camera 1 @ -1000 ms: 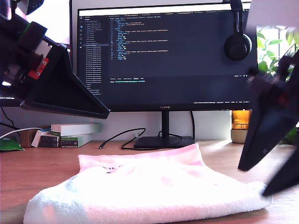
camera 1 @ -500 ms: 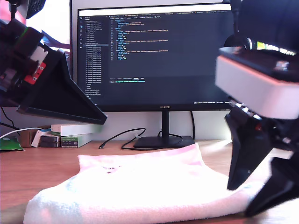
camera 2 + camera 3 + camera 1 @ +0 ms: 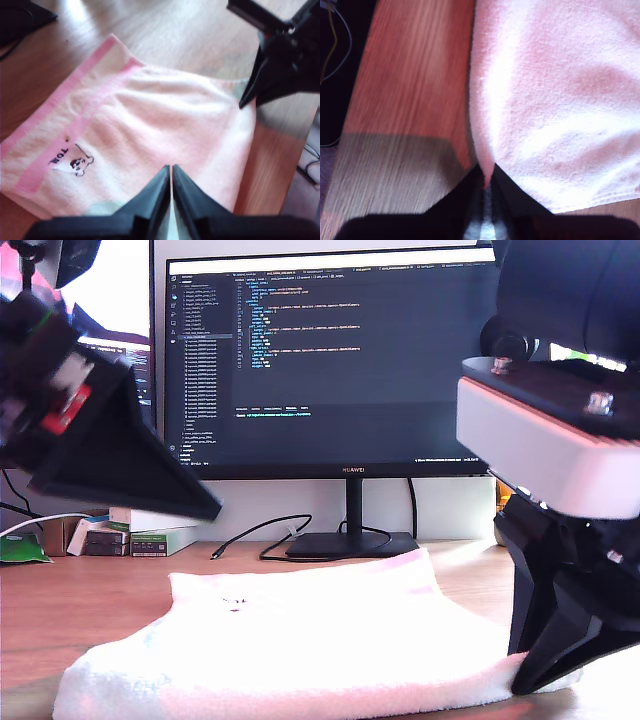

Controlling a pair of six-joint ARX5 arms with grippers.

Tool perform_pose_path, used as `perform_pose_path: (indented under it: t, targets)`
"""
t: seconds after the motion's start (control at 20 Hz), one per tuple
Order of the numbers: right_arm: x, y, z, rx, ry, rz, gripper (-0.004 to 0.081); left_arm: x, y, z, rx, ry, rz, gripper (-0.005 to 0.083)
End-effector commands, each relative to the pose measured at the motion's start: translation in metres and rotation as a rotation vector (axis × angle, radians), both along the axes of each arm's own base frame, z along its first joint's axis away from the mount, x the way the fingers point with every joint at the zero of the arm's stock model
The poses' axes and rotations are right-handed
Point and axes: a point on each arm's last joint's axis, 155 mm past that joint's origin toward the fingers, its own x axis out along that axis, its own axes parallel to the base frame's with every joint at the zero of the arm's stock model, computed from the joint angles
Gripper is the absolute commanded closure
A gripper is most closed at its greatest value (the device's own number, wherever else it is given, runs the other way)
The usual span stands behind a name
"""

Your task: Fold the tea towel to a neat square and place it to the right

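You see the fluffy pale-pink terry tea towel [image 3: 300,650] lying folded on the wooden bench [image 3: 100,605] before the black monitor [image 3: 340,360]; my second end effector [image 3: 487,175] pinches its edge, likely to lift it and fold it over, having descended since a second ago; my first end effector [image 3: 171,172] hovers above, jaws closed, empty.

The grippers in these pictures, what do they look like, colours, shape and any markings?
I have two black tools with wedge-shaped fingers tapering to points. My first gripper rides on an arm with a small red part and a green band, seen in the exterior view. My second gripper sits under a white rounded block with a thin orange edge.
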Motion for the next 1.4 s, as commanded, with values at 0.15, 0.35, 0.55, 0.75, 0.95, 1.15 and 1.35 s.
perform_pose_path:
  t: [0.15,0.35,0.55,0.75,0.95,1.15,1.35]
  targets:
    - [0.009,0.012,0.012,0.018,-0.016,0.001,0.0783,-0.012,0.001,-0.015,0.057,0.005,-0.049,0.0665]
    - [0.016,0.020,0.026,0.040,-0.031,-0.005,0.0783,-0.031,-0.001,-0.027,0.106,0.033,-0.101,0.0622]
    - [0.023,0.026,0.039,0.063,-0.043,-0.022,0.0783,-0.035,0.000,-0.031,0.150,0.011,-0.094,0.0622]
    - [0.034,0.035,0.060,0.087,-0.077,-0.030,0.0783,-0.036,-0.001,-0.032,0.159,-0.002,-0.092,0.0622]
    - [0.042,0.042,0.075,0.109,-0.098,-0.036,0.0783,-0.034,0.000,-0.031,0.159,-0.003,-0.081,0.0553]
    - [0.045,0.040,0.077,0.120,-0.097,-0.068,0.0783,-0.040,-0.005,-0.036,0.170,0.002,-0.105,0.0470]
    - [0.051,0.037,0.080,0.150,-0.081,-0.131,0.0783,-0.044,-0.005,-0.051,0.236,-0.009,-0.109,0.0470]
